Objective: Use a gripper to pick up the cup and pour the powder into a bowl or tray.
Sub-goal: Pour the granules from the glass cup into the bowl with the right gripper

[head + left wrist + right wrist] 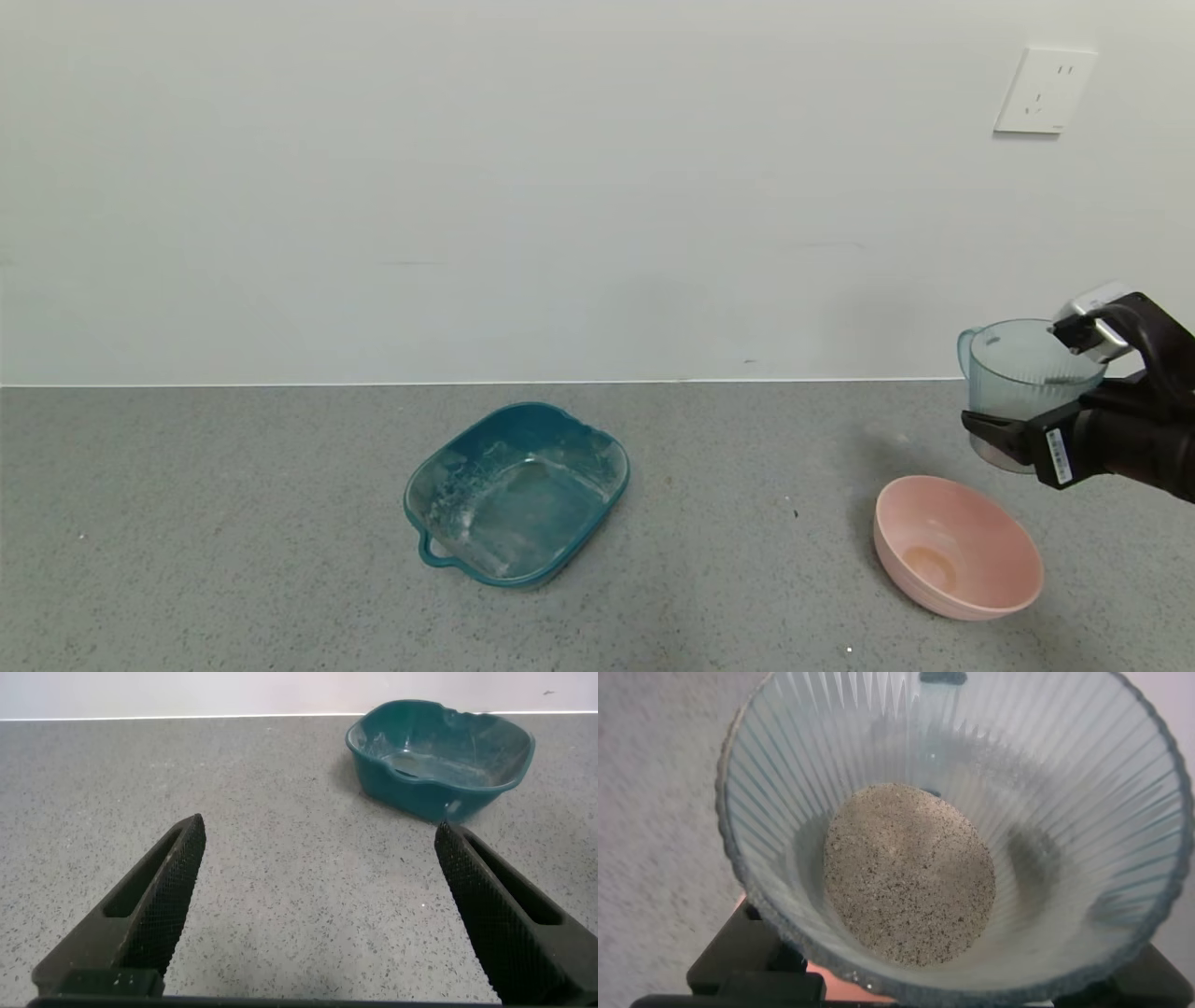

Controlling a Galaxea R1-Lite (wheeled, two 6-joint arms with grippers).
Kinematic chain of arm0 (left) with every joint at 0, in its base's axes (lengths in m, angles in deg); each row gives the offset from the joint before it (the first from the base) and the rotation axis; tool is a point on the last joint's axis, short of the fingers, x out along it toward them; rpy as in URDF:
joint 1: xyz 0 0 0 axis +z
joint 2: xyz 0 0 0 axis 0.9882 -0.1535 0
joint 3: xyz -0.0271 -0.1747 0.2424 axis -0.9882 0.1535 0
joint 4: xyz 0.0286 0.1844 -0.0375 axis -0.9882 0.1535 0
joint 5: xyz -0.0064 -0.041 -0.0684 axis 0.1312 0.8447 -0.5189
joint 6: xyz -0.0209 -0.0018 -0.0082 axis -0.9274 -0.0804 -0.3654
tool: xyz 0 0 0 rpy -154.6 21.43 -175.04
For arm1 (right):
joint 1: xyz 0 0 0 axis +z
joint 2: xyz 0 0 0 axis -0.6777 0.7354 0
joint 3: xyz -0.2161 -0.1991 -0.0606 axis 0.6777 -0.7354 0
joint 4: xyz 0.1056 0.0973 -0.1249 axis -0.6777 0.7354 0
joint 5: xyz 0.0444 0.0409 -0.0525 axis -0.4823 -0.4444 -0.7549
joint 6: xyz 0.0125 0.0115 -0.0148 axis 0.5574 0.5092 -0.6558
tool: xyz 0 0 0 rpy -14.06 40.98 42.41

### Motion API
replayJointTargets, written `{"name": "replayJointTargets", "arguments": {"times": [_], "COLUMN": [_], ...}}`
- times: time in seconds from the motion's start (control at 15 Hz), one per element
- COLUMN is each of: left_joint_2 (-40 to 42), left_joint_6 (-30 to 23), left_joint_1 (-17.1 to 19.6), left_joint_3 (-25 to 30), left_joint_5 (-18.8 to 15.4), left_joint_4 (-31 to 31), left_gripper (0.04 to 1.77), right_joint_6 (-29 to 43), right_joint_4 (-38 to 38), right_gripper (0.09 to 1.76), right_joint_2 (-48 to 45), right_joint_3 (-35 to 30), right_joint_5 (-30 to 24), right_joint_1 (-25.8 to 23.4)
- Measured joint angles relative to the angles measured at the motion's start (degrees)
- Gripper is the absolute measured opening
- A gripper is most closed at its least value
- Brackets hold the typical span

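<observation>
My right gripper (1027, 411) is shut on the clear ribbed cup (1022, 369) and holds it upright in the air at the far right, just behind and above the pale pink bowl (957, 546). The cup's handle (964, 338) points left. The right wrist view looks down into the cup (1046, 849); a round pale speckled patch (910, 882) fills its bottom, and I cannot tell whether that is powder. A sliver of the pink bowl (845, 985) shows under the cup's rim. My left gripper (318, 859) is open and empty, raised over the table.
A teal rounded-square tray (597, 457) with a handle and white smears inside stands mid-table; it also shows in the left wrist view (509, 761). The grey speckled table (233, 523) ends at a white wall with a socket (1044, 91).
</observation>
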Motion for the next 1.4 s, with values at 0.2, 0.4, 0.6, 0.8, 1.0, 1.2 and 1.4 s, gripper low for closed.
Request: {"name": "replayJointTargets", "arguments": {"times": [0.2, 0.4, 0.6, 0.8, 1.0, 1.2, 1.4], "left_joint_2": [0.0, 0.0, 0.0, 0.0, 0.0, 0.0, 0.0], "left_joint_6": [0.0, 0.0, 0.0, 0.0, 0.0, 0.0, 0.0], "left_joint_1": [0.0, 0.0, 0.0, 0.0, 0.0, 0.0, 0.0], "left_joint_3": [0.0, 0.0, 0.0, 0.0, 0.0, 0.0, 0.0], "left_joint_5": [0.0, 0.0, 0.0, 0.0, 0.0, 0.0, 0.0], "left_joint_4": [0.0, 0.0, 0.0, 0.0, 0.0, 0.0, 0.0], "left_gripper": [1.76, 1.76, 1.76, 1.76, 1.76, 1.76, 1.76], "right_joint_6": [-7.1, -12.8, -17.6, -23.9, -30.1, -34.9, -40.7], "right_joint_4": [1.1, 1.6, 3.3, 3.5, 3.0, 2.8, 2.8], "right_gripper": [1.35, 1.35, 1.35, 1.35, 1.35, 1.35, 1.35], "right_joint_2": [-1.4, -1.3, -0.8, -0.1, 0.9, 1.6, 2.1], "right_joint_3": [-2.6, -4.1, -4.3, -4.4, -4.5, -5.2, -6.0], "right_joint_5": [-1.2, -1.2, -0.7, 3.5, 9.8, 13.0, 15.7], "right_joint_1": [-5.0, -7.2, -7.6, -7.2, -6.3, -5.0, -3.5]}}
